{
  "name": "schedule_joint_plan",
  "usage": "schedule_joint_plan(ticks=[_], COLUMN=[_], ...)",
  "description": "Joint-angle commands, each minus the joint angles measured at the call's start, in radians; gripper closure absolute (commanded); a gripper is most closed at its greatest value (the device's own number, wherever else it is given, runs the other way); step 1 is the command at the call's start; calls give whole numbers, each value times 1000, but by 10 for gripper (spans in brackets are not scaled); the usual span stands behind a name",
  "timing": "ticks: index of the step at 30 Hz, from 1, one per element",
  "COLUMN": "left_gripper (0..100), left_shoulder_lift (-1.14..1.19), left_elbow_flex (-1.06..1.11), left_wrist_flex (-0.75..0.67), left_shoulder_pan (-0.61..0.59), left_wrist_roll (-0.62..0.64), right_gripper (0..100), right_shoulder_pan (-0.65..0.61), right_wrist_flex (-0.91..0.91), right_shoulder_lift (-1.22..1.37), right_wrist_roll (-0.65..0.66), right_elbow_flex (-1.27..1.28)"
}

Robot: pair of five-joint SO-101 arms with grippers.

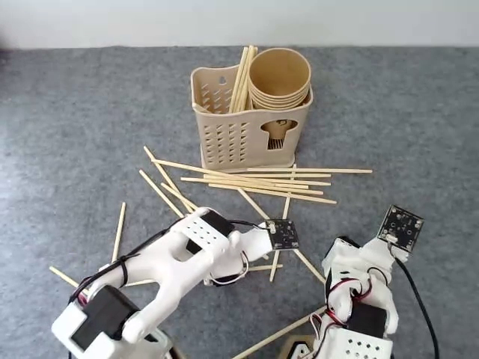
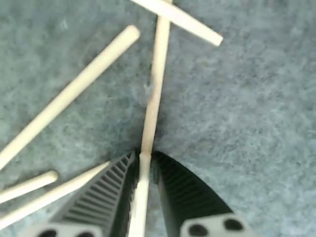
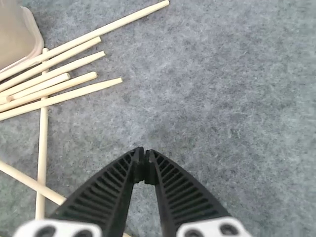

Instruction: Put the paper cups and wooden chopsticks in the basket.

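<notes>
A beige slotted basket (image 1: 247, 131) stands at the back of the grey carpet. It holds a stack of paper cups (image 1: 279, 75) and a few upright wooden chopsticks (image 1: 242, 78). Several loose chopsticks (image 1: 254, 179) lie fanned out in front of it. My left gripper (image 2: 145, 159) is down at the carpet, shut on one chopstick (image 2: 154, 94) that runs away from the fingertips and passes under another stick (image 2: 180, 17). The left arm (image 1: 202, 250) stretches from the lower left toward the middle. My right gripper (image 3: 143, 154) is shut with nothing in it, hovering over bare carpet beside a chopstick row (image 3: 54, 81).
More chopsticks are scattered at the left (image 1: 118, 232) and along the front edge (image 1: 277, 333). The right arm's base (image 1: 359, 314) sits at the lower right. A corner of the basket (image 3: 19, 34) shows in the right wrist view. Open carpet lies right of the basket.
</notes>
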Motion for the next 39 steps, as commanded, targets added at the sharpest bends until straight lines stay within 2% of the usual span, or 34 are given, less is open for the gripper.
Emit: schedule_joint_plan(ticks=[1, 6, 16, 24, 32, 39], left_gripper=[988, 988, 988, 988, 988, 988], left_shoulder_lift=[-6, -92, -545, -674, -713, -712], left_elbow_flex=[-1, -16, -16, -48, -418, -682], left_wrist_flex=[23, 84, 250, 267, 385, 334], left_shoulder_pan=[-63, -109, -222, -272, -265, -264], left_wrist_roll=[-6, -6, -48, -43, 52, 176], right_gripper=[990, 990, 990, 990, 990, 990], right_shoulder_pan=[8, 8, 7, 7, 7, 7], right_wrist_flex=[-25, -25, -22, -21, -21, -21], right_shoulder_lift=[-15, -15, -15, -15, -15, -15], right_wrist_roll=[-11, -11, -11, -12, -12, -12], right_elbow_flex=[11, 12, 12, 14, 14, 14])
